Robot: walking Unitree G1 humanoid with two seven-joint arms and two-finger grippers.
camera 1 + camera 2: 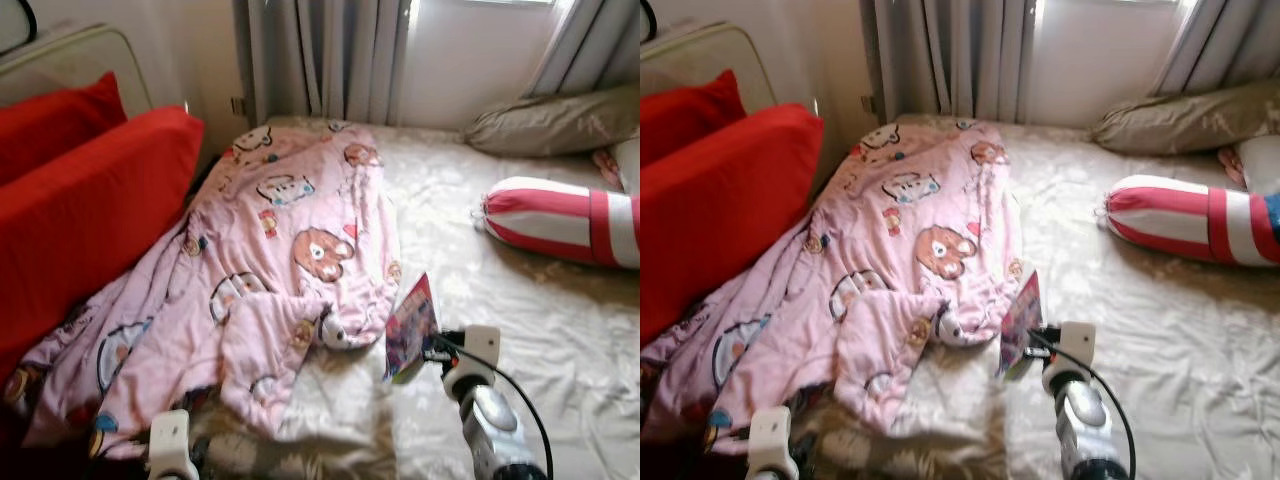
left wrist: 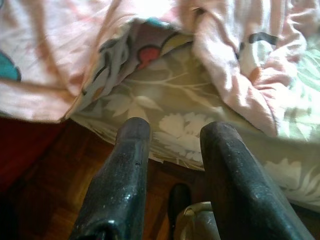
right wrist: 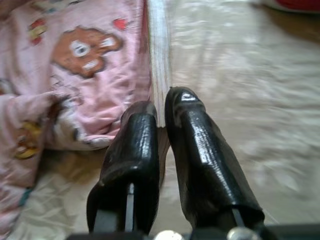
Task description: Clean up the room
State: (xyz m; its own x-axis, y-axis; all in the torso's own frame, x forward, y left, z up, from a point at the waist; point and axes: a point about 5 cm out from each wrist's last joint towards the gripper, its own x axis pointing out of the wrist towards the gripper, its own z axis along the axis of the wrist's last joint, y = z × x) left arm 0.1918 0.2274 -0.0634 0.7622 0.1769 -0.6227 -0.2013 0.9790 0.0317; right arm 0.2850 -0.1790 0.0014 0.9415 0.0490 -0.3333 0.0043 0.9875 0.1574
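Observation:
A thin colourful book (image 1: 410, 327) stands on edge above the bed, beside the pink cartoon blanket (image 1: 270, 260). My right gripper (image 3: 161, 107) is shut on the book (image 3: 159, 60), whose white page edges run away from the fingers (image 3: 187, 130). The right arm (image 1: 478, 390) reaches in from the front. My left gripper (image 2: 172, 132) hangs open at the bed's near edge, over the wooden floor (image 2: 45, 190), with nothing between its fingers (image 2: 125, 165). The crumpled blanket (image 2: 60, 55) lies just beyond it.
Two red cushions (image 1: 80, 190) lean at the left. A red-and-white striped bolster (image 1: 565, 220) and a beige pillow (image 1: 555, 122) lie at the far right. Grey curtains (image 1: 320, 55) hang behind the bed. The floral bedsheet (image 1: 520, 290) spreads to the right.

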